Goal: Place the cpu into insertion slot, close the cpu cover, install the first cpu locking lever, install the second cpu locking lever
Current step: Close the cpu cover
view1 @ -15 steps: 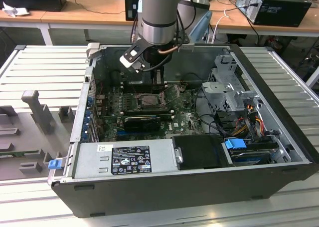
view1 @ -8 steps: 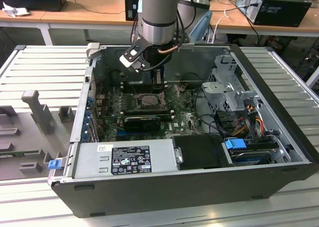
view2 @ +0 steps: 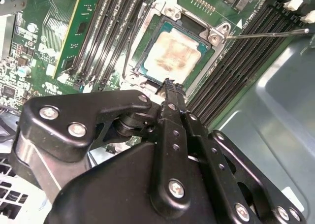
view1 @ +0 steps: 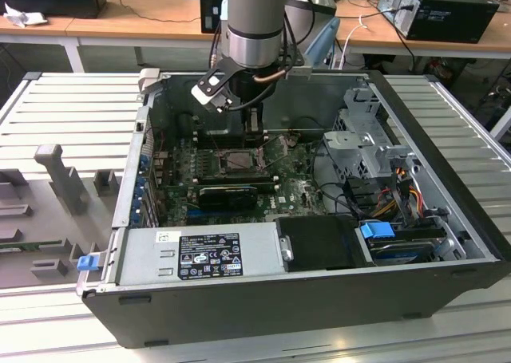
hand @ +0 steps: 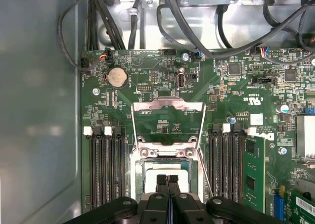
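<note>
While the cpu (view2: 172, 59) sits in the insertion slot (view2: 194, 21), the tool (hand: 168, 179) hangs just over it, fingers pressed together on nothing. The cpu cover (hand: 167, 105) lies swung open; the power supply label (view1: 209, 255) is unreadable.

No print is clear enough to read out. In the lower middle of the exterior view, a black label (view1: 209, 255) with white print and marks lies on the power supply (view1: 255, 239). A small white sticker (view1: 166, 237) sits just beside it, toward the exterior view's left. In the first wrist view the board (hand: 147, 66) carries fine white lettering, and a bold white mark (hand: 254, 100) near a white tag (hand: 256, 119). In the second wrist view a white triangle (view2: 239, 23) is printed just beside a corner of the slot (view2: 215, 36).
</note>
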Action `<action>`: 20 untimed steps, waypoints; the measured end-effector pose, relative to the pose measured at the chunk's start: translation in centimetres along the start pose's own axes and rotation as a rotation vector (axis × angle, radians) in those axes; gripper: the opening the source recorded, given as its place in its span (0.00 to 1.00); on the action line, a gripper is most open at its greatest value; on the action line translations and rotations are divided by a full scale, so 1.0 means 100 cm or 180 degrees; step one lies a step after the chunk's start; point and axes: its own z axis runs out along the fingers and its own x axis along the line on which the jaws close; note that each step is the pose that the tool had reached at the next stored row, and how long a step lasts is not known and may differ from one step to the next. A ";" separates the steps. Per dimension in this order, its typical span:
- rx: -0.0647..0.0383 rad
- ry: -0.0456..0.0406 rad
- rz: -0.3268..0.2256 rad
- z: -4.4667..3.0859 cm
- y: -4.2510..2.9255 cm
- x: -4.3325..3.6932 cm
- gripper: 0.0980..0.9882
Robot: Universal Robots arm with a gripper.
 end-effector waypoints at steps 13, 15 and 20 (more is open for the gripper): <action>0.0000 -0.0005 0.0000 -0.0224 0.0006 0.0025 0.01; 0.0000 -0.0007 -0.0001 -0.0232 0.0006 0.0027 0.01; 0.0000 -0.0010 -0.0001 -0.0291 0.0008 0.0035 0.01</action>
